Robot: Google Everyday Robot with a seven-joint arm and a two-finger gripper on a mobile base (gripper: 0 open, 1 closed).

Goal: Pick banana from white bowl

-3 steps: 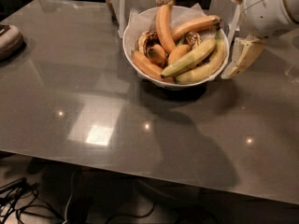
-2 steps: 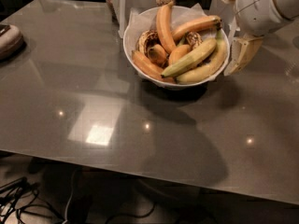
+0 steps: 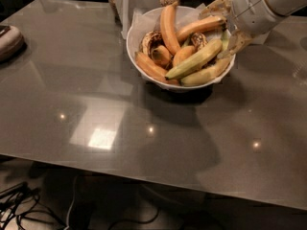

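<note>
At the upper right, the white arm angles its claw, fingers spread, over the round white bowl rim beside the long greenish-yellow banana.

Greenish banana diag. in white bowl — tool at rim.

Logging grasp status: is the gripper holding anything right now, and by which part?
Nothing is held. The gripper is open at the right rim of the white bowl, by the upper end of the banana.
</note>
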